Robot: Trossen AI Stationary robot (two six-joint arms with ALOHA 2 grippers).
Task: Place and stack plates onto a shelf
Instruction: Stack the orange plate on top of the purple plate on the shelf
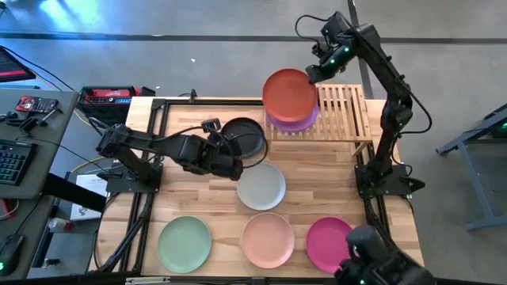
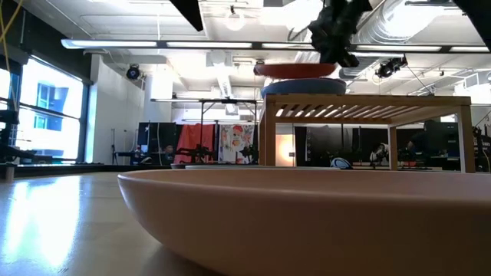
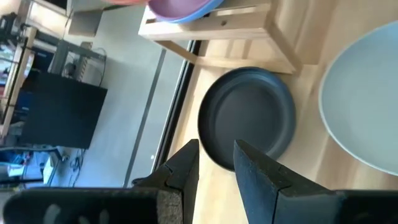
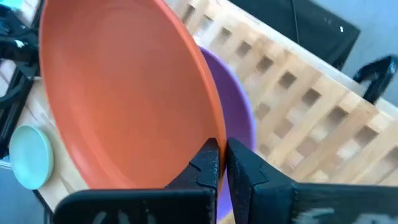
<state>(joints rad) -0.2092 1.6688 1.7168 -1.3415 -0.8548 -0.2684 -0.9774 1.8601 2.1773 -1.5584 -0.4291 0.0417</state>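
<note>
My right gripper (image 1: 311,74) is shut on the rust-orange plate (image 1: 290,93) over the left half of the slatted shelf (image 1: 345,109). A purple plate (image 4: 241,121) lies on the shelf right under it, on top of a blue plate (image 2: 303,87). The black plate (image 1: 247,136) lies flat on the table to the left of the shelf. My left gripper (image 3: 215,155) is partly open and high above that plate's near-left rim. The off-white plate (image 1: 261,188) lies next to the black one. My right gripper pinches the rust-orange plate by its rim (image 4: 211,134) on the far right side, one finger above and one below. The fingers slant down from the table's far right. The plate is nearly level just above the purple plate; whether it rests on it I cannot tell.
Mint green (image 1: 184,242), peach-pink (image 1: 268,239) and magenta (image 1: 328,243) plates lie in a row along the table's near edge. The right half of the shelf is bare slats. Both arm bases stand on the table's left and right sides.
</note>
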